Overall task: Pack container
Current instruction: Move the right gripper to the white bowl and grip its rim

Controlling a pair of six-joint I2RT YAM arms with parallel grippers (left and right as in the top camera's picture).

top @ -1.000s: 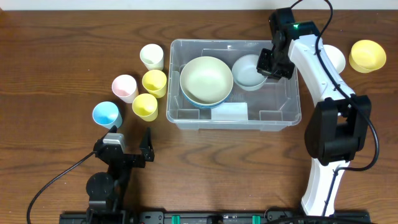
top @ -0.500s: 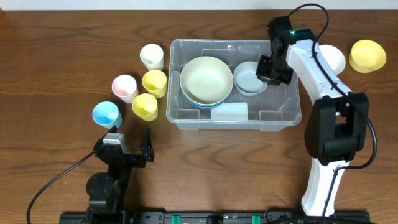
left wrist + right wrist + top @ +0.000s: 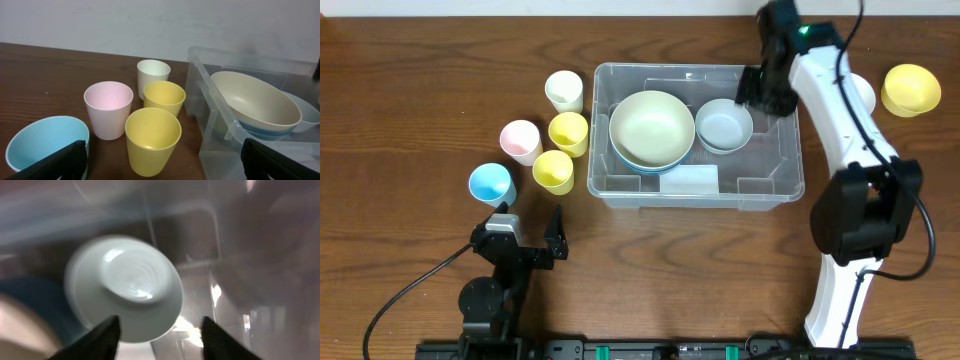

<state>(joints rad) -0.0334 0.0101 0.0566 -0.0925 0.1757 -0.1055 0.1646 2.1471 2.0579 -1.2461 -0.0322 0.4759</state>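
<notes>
So you're partway through packing. The container [image 3: 775, 172] sits flat in the middle of the table with three bowls already in it: a big cream bowl [image 3: 652, 127] nested on a blue one [image 3: 638, 165] in the left half, and a small pale bowl [image 3: 724, 125] lying right way up in the right half, just beside the stack. Your right tool [image 3: 160, 332] hangs over the container's far right corner. Its wrist view is blurry, but you can see the fingers standing well apart with the small bowl lying below them and nothing gripped. Your left tool [image 3: 532, 228] is parked near the front left of the table, spread wide and empty. I'd guess what's left is everything outside the container. That's five cups [image 3: 553, 170] clustered just off its left end, a yellow bowl [image 3: 910, 88] off to the far right, and a white bowl [image 3: 860, 92] half hidden behind your right arm. There's room for the cups in the right half, though I'd say it gets tight. The container's open top faces straight up, its long axis runs left to right across the table, and the white label [image 3: 692, 180] is on the long side nearest the arm bases.
</notes>
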